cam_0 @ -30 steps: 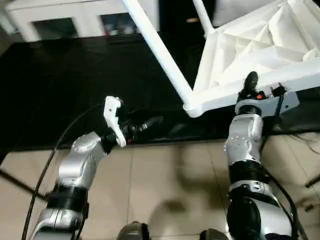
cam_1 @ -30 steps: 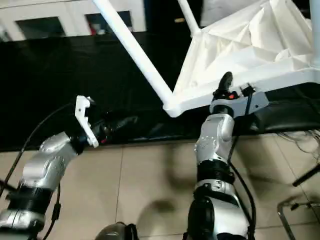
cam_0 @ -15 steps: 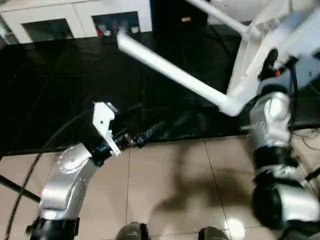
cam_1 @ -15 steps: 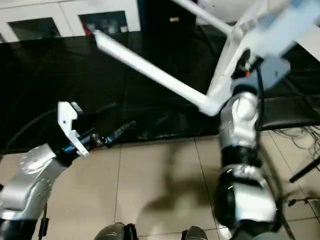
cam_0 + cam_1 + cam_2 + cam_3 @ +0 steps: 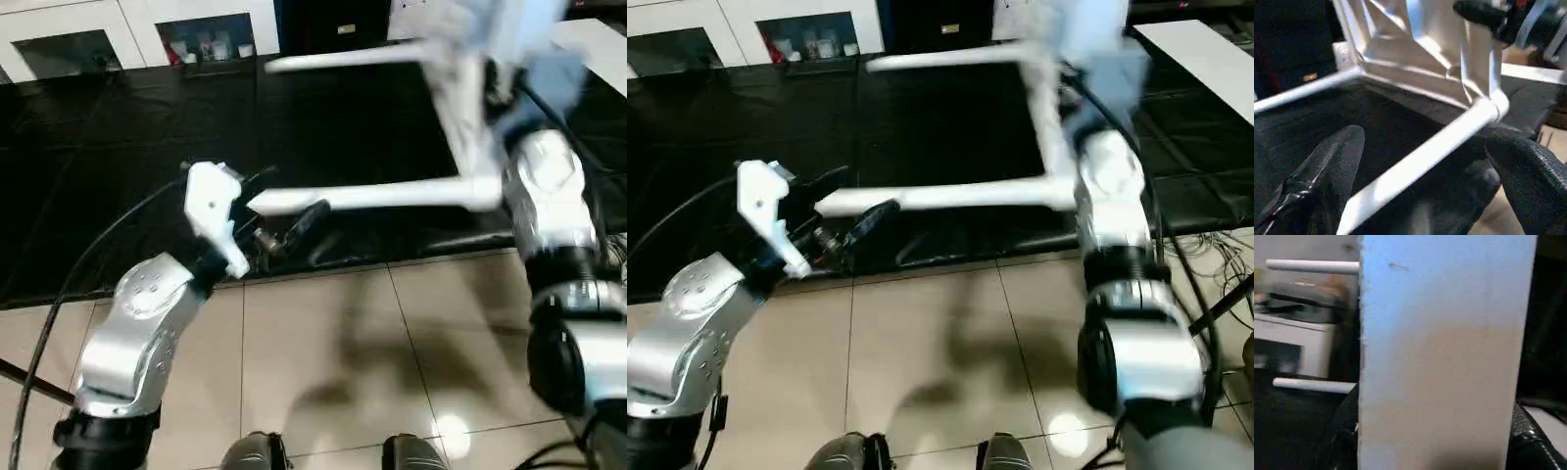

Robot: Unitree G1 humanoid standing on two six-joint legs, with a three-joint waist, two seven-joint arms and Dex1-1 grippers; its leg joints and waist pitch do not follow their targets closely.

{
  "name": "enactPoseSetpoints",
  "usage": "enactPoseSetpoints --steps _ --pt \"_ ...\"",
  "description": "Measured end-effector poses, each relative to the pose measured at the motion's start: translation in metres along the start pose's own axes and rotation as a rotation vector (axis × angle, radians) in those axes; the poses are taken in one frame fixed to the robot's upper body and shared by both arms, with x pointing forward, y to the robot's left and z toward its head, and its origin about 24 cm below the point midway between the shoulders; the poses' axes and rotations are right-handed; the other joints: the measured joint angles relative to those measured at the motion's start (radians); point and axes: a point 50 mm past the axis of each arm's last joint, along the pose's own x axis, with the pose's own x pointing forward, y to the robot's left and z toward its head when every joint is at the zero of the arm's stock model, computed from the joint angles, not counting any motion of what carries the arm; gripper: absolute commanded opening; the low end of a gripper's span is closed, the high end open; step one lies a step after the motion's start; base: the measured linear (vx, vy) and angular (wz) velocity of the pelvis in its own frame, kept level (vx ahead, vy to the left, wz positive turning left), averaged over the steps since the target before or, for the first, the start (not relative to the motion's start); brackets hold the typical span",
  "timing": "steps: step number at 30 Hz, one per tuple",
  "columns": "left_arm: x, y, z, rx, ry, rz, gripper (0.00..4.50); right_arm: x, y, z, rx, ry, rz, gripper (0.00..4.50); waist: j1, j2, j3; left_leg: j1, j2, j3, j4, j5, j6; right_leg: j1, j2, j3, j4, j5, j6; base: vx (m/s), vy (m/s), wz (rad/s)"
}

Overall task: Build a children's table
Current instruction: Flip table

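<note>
The right hand (image 5: 495,83) is clamped on the edge of the white tabletop (image 5: 1415,49), holding it raised on its side above the black-covered table (image 5: 118,166). Two white legs (image 5: 392,194) project level from the tabletop toward the robot's left. The left hand (image 5: 284,227) has its fingers (image 5: 1322,171) spread wide apart on either side of the lower leg's free end, not closed on it.

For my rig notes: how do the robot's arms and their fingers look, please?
Both forearms are silver with black joint rings. The left arm carries a white bracket, a black cable looping beside it, and thick rounded black fingers. The right arm has black cables near its wrist.
</note>
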Motion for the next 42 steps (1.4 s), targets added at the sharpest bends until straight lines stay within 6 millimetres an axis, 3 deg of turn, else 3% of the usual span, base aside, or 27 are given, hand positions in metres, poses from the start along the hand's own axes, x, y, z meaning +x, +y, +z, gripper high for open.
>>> enactPoseSetpoints --steps 10,15,21,28,32,42 --pt "0.005 0.015 0.028 0.134 -0.026 0.143 4.5 0.034 -0.005 0.07 -0.372 -0.128 0.133 1.9 0.039 -0.011 0.005 -0.001 -0.007 0.002 0.006 -0.002 0.004 0.004 -0.004 0.001 -0.001 0.001 -0.001 0.0 0.0 0.0" --pt "0.006 0.018 0.036 0.162 -0.045 0.182 4.5 0.044 -0.017 0.097 -0.538 -0.169 0.108 1.91 0.055 -0.025 0.004 -0.001 -0.009 0.003 0.011 -0.004 0.004 0.009 -0.005 0.002 -0.001 0.001 -0.001 0.0 0.0 0.0" --pt "0.005 0.021 0.044 0.21 -0.061 0.208 4.5 0.049 -0.025 0.113 -0.681 -0.179 0.098 1.91 0.044 -0.04 0.004 0.0 -0.01 0.001 0.015 -0.004 0.004 0.014 -0.007 0.004 -0.002 -0.003 0.006 0.0 0.0 0.0" --pt "0.004 0.024 0.046 0.218 -0.058 0.228 4.5 0.054 -0.035 0.123 -0.728 -0.126 0.163 1.91 0.011 -0.061 0.004 0.002 -0.01 -0.004 0.016 -0.004 0.004 0.02 -0.005 0.003 -0.003 -0.003 0.006 0.0 0.0 0.0" --pt "0.004 0.024 0.046 0.22 -0.057 0.229 4.5 0.054 -0.035 0.122 -0.726 -0.124 0.165 1.91 -0.003 -0.063 0.004 0.002 -0.01 -0.005 0.016 -0.004 0.004 0.02 -0.005 0.003 -0.003 -0.003 0.006 0.0 0.0 0.0" --pt "0.007 0.026 0.047 0.226 -0.065 0.23 4.5 0.055 -0.049 0.126 -0.668 0.004 0.262 1.91 -0.005 -0.065 0.002 0.007 -0.01 -0.007 0.016 -0.004 0.004 0.024 -0.005 0.002 -0.002 -0.003 0.006 0.0 0.0 0.0"
